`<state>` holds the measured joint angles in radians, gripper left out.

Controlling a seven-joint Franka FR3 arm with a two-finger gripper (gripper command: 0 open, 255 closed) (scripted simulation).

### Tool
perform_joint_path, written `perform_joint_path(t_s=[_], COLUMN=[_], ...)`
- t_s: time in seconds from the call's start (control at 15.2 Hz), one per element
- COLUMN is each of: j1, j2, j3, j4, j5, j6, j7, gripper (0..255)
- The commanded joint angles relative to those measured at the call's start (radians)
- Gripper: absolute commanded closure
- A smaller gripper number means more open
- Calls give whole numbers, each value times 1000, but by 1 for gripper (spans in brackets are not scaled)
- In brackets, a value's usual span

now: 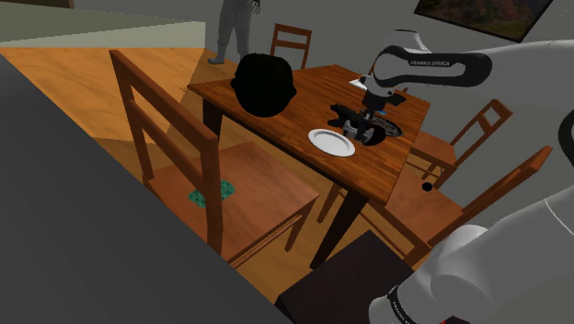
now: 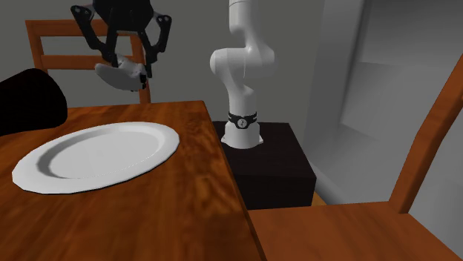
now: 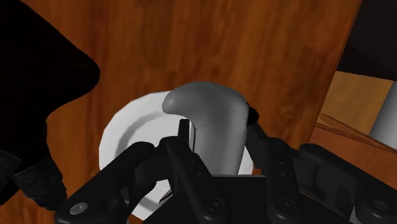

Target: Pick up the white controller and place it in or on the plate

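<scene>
Plate lies on tabletop, near the edge facing the stand. Blob sits on tabletop, to the shoulder view's left of plate and well apart from it. Hand clasps controller in the air over plate. Chair stands at tabletop's near-left side in the shoulder view.

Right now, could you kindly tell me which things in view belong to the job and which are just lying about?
Job: pale grey controller, clasped in the claw; white plate.
Lying about: black lump; wooden chairs; green patch on a seat.
</scene>
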<state>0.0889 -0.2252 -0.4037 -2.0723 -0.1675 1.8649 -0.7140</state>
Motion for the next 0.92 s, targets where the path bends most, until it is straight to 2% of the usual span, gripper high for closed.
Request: perform_joint_path(t_s=[0.0, 0.26, 0.86], j1=[10, 18, 14], j2=[79, 262, 279], j3=[-7, -14, -12], j4=[79, 279, 176], j5=[32, 108, 113], j6=[-3, -33, 85], j7=[-12, -38, -36], gripper=[255, 255, 255])
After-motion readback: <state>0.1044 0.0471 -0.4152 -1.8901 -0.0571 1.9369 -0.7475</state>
